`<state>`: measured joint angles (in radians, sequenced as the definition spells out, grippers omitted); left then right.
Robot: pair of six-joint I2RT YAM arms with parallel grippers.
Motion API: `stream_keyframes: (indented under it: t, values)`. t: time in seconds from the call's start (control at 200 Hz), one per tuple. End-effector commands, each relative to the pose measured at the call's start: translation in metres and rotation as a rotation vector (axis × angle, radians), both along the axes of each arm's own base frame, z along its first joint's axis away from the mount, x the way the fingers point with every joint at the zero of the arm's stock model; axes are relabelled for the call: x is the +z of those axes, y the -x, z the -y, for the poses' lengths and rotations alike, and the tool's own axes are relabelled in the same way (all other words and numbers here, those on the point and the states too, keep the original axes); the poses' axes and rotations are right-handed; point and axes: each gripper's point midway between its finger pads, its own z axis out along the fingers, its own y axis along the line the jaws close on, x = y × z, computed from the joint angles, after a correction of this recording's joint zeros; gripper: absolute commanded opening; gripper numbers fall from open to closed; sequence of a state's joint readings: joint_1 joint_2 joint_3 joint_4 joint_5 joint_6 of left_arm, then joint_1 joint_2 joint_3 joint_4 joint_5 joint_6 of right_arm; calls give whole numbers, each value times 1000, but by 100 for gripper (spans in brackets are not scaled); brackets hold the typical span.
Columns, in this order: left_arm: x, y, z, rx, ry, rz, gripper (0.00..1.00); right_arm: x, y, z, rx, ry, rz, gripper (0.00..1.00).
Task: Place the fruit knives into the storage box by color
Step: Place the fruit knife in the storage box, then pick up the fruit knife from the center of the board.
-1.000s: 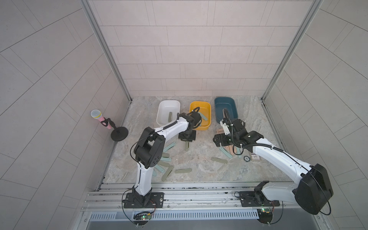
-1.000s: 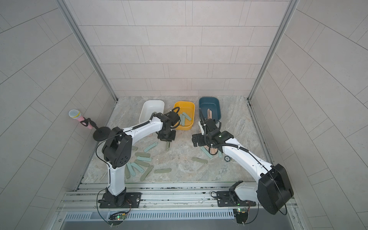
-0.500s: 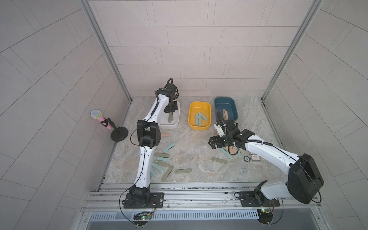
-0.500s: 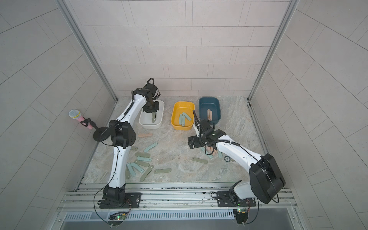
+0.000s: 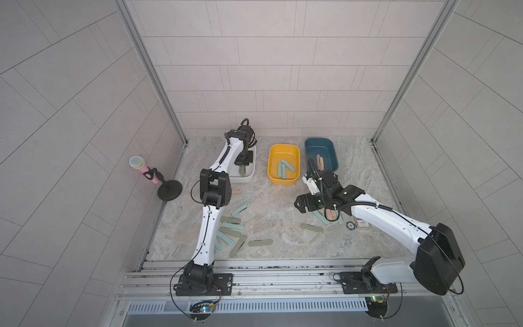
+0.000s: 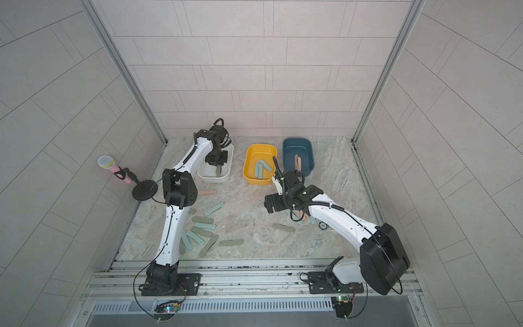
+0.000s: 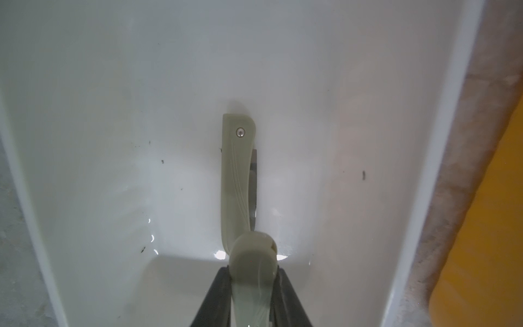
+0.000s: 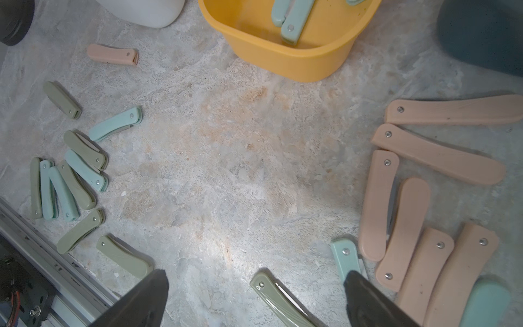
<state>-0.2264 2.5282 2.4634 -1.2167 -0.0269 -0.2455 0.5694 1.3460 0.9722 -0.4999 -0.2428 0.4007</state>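
My left gripper (image 7: pixel 252 283) is shut on an olive-green fruit knife (image 7: pixel 252 263) and holds it end-down inside the white storage box (image 5: pixel 249 177). A second olive-green knife (image 7: pixel 236 175) lies on that box's floor. In both top views the left gripper (image 5: pixel 244 162) (image 6: pixel 216 160) is over the white box. My right gripper (image 5: pixel 301 203) (image 8: pixel 256 286) stands open low over the table, with an olive-green knife (image 8: pixel 278 298) lying between its fingers (image 8: pixel 147 297). Several peach-pink knives (image 8: pixel 396 226) lie beside it. The yellow box (image 5: pixel 283 180) holds teal knives (image 5: pixel 284 170). The blue box (image 5: pixel 334 153) holds pink knives (image 5: pixel 320 162).
Several olive-green and teal knives (image 5: pixel 232 226) lie scattered by the left arm, a pink one (image 5: pixel 237 192) near the white box, an olive one (image 5: pixel 311 227) mid-table. A black disc (image 5: pixel 350 225) and printed card (image 5: pixel 362 225) sit by the right arm. A microphone stand (image 5: pixel 169 191) stands at the left wall.
A second ago my left gripper was low on the table between the white and yellow boxes; it has swung back over the white box. The right gripper has shifted slightly left.
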Motion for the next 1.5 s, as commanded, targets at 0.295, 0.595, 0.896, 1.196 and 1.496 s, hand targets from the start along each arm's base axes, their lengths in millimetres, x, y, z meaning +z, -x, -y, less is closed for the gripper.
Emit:
stream_keyframes:
  t: [0.295,0.595,0.896,1.196,1.496]
  values:
    - [-4,9,-13,4,-51,-27,24,13,10,-6,41,11,-4,100]
    - [50,24,2,43,37,22,99,5,14,-4,82,90,-17,100]
    - [113,117,27,-34,149,62,100,-1,30,-2,132,174,44,100]
    - [83,211,30,-47,242,-5,100,-22,69,-7,242,229,50,100]
    - [53,261,20,-11,263,-95,100,-42,108,-22,326,266,66,100]
